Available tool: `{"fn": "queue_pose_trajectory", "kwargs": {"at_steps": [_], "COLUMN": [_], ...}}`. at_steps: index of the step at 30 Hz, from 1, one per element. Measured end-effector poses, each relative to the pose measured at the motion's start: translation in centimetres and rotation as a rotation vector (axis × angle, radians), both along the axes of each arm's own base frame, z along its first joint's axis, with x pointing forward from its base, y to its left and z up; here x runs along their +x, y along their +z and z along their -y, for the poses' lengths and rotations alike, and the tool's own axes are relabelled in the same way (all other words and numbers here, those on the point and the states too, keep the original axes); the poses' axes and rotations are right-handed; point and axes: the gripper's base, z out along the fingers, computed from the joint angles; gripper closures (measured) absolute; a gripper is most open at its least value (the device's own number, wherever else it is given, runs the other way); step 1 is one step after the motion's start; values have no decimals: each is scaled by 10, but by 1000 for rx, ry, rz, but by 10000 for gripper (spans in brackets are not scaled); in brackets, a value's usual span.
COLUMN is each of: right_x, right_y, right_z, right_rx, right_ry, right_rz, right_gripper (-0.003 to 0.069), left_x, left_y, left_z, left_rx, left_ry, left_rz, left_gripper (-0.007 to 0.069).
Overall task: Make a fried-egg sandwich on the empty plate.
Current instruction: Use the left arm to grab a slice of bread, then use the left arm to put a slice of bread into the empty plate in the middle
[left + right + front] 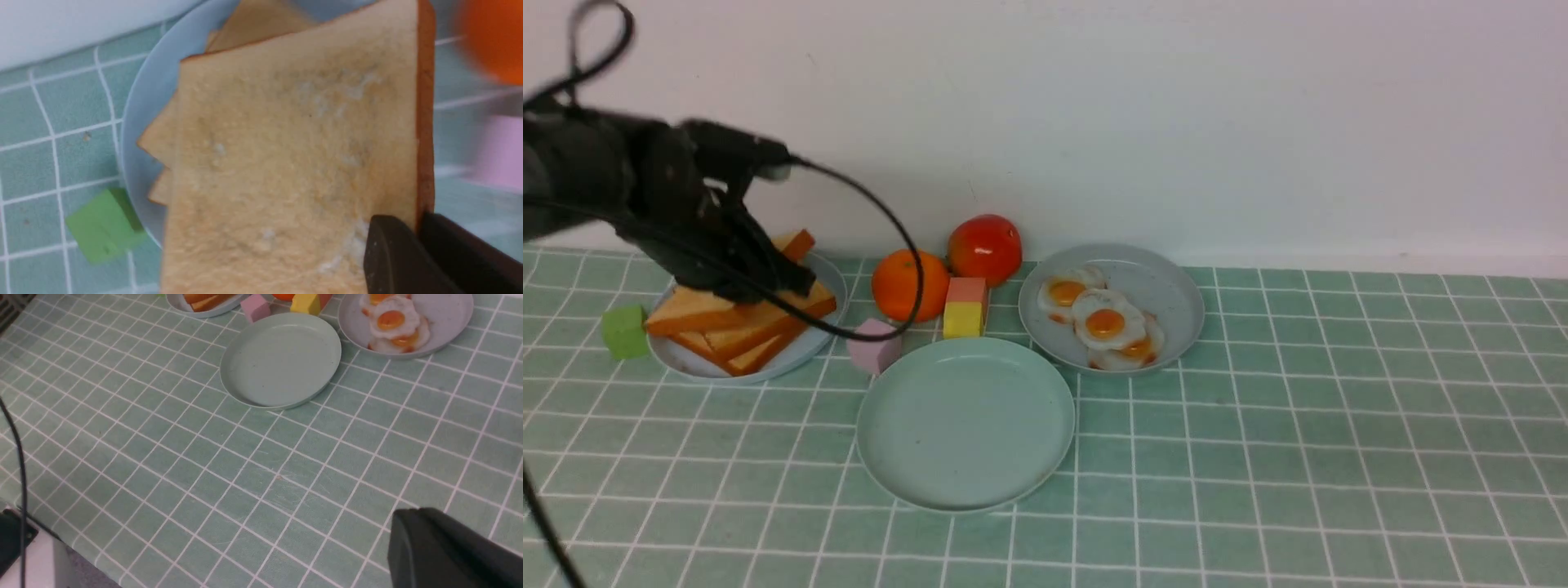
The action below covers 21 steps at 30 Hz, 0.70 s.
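One empty plate (964, 425) — three eggs (1105, 322)

Left end effector (768, 282) touches top toast slice (698, 310).

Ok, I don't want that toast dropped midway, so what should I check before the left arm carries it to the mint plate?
1. Left gripper fingers clamp top toast slice at its edge: ok.
2. Slice lifted clear of toast pile: cannot tell.
3. Mint-green plate bare: ok.
4. Cable clear of pink block: cannot tell.
5. Fried eggs waiting on grey-blue plate: ok.
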Motion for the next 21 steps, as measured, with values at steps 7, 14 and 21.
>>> {"fn": "queue_pose_trajectory", "kwargs": {"at_steps": [7, 14, 21], "right_x": [-5, -6, -6], "right_y": [1, 1, 1], "right_z": [1, 1, 1], "right_rx": [-12, -14, -10], "right_ry": [13, 15, 11], "right_rz": [31, 32, 24], "right_gripper": [646, 639, 607], "left_x": [-87, -107, -96], "left_y": [0, -37, -67], "left_z": [96, 137, 146], "left_rx": [16, 113, 133], "left_ry": [-340, -536, -568], "left_rz": [-27, -7, -23], "left_gripper": [568, 568, 510]}}
